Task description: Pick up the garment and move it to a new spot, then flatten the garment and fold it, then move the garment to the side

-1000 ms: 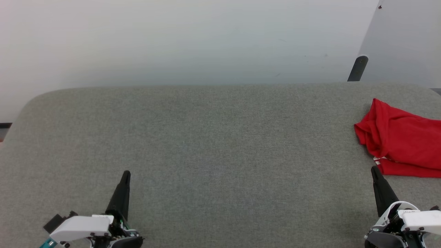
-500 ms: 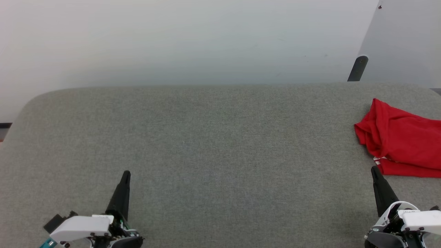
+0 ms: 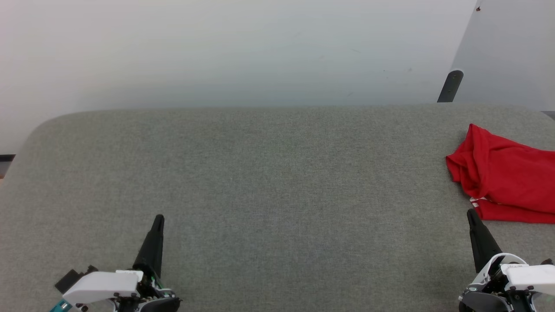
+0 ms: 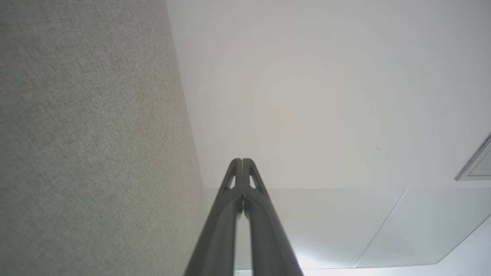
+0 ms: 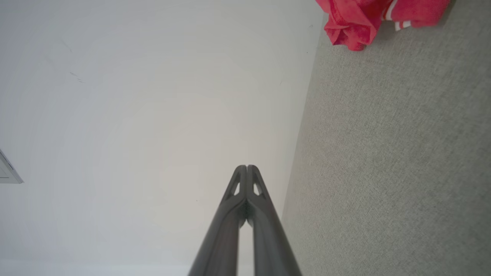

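Garment (image 3: 505,177) crumpled at the right edge of the grey desk (image 3: 277,173).
Red cloth lies bunched, with a strip of white-red trim (image 3: 476,202) showing on its near side. The left claw (image 3: 158,219) and right claw (image 3: 470,213) sit low over the fabric top, each with fingers pressed together on nothing. The right claw's tip is well short of the shirt.

You face a grey fabric-covered bench (image 3: 269,173) with rounded corners, standing before a plain, pale, evenly lit wall (image 3: 217,52).
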`<state>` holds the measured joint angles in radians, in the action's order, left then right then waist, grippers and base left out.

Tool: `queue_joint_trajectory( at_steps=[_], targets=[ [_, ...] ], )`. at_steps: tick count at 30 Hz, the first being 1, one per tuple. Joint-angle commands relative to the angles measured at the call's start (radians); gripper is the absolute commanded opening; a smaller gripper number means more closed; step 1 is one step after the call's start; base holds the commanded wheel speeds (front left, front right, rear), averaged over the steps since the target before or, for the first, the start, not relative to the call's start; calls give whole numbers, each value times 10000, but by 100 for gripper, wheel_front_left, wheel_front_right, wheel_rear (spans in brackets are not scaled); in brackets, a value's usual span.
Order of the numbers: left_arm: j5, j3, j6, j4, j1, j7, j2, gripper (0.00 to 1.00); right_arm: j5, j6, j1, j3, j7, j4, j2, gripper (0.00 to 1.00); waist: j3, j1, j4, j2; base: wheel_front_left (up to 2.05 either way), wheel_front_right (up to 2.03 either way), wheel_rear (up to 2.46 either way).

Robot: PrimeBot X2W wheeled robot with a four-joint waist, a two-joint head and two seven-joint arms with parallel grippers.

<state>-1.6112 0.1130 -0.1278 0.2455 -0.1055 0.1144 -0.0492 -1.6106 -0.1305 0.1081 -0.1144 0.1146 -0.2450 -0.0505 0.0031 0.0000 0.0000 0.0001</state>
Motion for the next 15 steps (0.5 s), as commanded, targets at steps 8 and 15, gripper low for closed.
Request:
queue_joint_trajectory(
  at_steps=[8,15],
  targets=[
    [-32,19,-53,6,-92,30,5,0,-43,-4,32,-1,17,0,24,0,0,0,0,-1,0,0,0],
    [-33,18,-53,6,-92,30,5,0,-44,-4,32,-1,18,0,24,0,0,0,0,-1,0,0,0]
  ],
)
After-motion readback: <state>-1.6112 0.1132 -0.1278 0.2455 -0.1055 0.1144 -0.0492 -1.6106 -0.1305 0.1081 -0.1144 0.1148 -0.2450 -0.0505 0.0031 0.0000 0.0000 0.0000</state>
